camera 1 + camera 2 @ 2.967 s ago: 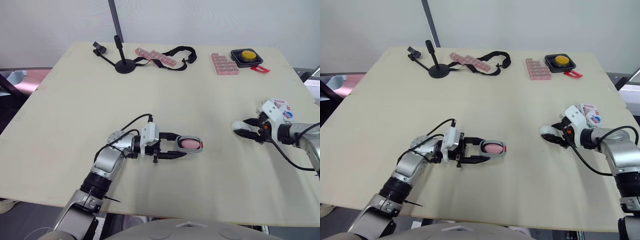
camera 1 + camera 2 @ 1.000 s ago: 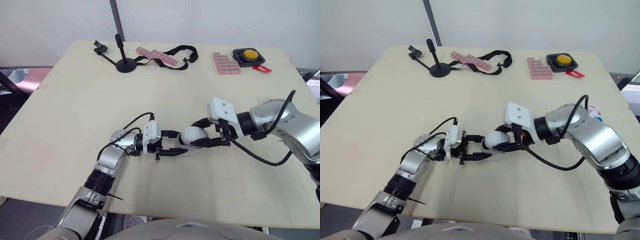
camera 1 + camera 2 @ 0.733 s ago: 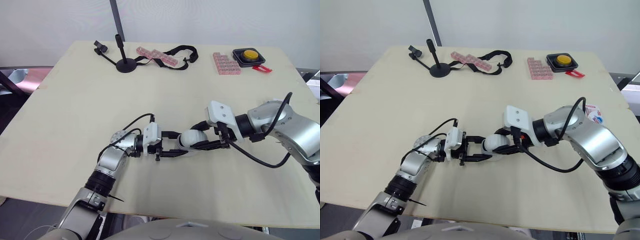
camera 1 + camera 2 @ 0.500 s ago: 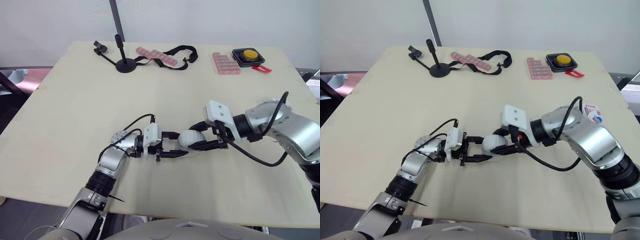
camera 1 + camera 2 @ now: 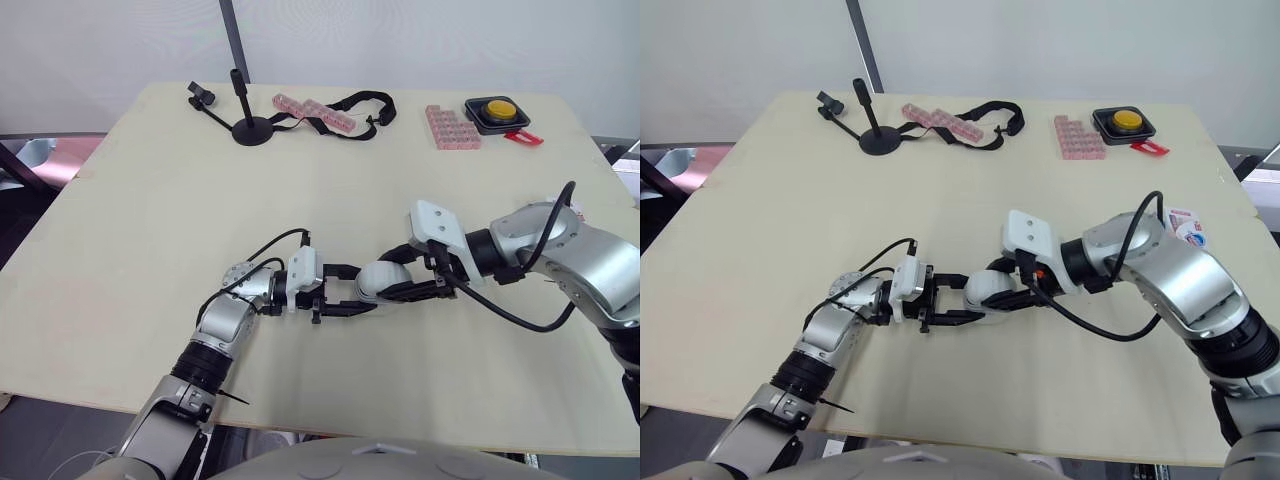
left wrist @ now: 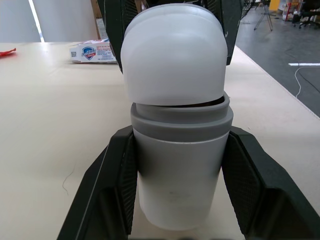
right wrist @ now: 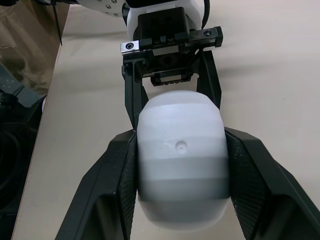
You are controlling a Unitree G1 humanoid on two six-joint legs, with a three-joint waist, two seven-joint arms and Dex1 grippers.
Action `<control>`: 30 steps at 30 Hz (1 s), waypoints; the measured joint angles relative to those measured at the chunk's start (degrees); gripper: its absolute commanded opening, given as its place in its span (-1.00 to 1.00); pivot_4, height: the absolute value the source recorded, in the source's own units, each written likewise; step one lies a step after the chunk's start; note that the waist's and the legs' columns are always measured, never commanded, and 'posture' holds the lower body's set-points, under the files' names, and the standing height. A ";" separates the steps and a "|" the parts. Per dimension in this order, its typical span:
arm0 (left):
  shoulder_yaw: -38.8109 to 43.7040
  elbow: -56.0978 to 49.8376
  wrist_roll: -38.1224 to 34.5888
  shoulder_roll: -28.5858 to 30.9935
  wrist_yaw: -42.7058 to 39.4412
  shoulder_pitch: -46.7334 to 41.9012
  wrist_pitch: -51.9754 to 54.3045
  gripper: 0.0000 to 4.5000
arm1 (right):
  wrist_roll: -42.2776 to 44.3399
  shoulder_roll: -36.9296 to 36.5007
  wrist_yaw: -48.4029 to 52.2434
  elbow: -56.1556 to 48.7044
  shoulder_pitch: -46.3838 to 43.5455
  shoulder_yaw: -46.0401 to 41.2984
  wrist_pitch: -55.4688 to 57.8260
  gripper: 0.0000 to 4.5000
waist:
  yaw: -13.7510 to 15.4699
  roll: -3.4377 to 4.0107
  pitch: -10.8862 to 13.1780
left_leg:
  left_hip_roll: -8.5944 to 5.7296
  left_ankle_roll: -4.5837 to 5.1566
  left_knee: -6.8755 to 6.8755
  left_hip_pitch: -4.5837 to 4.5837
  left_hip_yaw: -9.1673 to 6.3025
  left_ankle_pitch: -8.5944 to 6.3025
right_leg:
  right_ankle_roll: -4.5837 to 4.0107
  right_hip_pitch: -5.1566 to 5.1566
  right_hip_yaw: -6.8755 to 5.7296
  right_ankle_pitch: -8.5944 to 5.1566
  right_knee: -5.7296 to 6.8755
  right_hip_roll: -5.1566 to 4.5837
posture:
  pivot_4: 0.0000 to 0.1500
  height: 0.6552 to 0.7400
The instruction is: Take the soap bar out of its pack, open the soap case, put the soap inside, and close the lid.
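soap case (image 6: 177, 170) near the front middle of the table (image 5: 130, 230), grey base clamped in the fingers of the left gripper (image 6: 179, 150) — white lid (image 6: 172, 55) pinched by the right gripper (image 7: 180, 145) and set on the base, dark gap on one side. soap pack (image 5: 1181, 222) by the right edge; black stand (image 5: 245, 125), strap (image 5: 362, 103), pink blocks (image 5: 450, 128), yellow button (image 5: 497, 108) well apart along the far edge.

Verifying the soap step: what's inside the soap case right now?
Can't see inside. The white lid, held in the right fingers, covers the case base, leaving only a thin dark gap. Any contents are hidden.
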 measured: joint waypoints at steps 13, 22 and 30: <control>0.07 1.01 -0.33 0.12 -0.12 -0.19 -0.46 -0.15 | 1.49 0.99 -0.41 -1.13 -1.65 0.07 2.92 -0.04 | -0.02 -0.01 -0.01 | 0.00 -0.01 0.02 0.03 0.01 0.01 | 0.00 0.00 0.03 0.00 0.06 0.01 | 1.00 0.99; 0.06 1.00 -0.34 0.06 -0.12 -0.26 -0.37 -0.15 | 0.73 0.30 -0.73 -1.44 -1.56 0.85 2.44 -0.04 | 0.00 -0.02 -0.02 | 0.00 -0.02 0.03 0.03 0.02 0.01 | 0.00 0.00 0.04 0.00 0.08 0.01 | 1.00 0.99; 0.06 1.00 -0.33 0.06 -0.06 -0.35 -0.22 -0.15 | 0.15 0.30 -1.17 -1.44 -1.35 1.56 0.68 -0.04 | -0.01 -0.02 -0.03 | 0.00 -0.02 0.03 0.04 0.03 0.02 | 0.00 0.00 0.05 0.00 0.10 0.01 | 1.00 0.99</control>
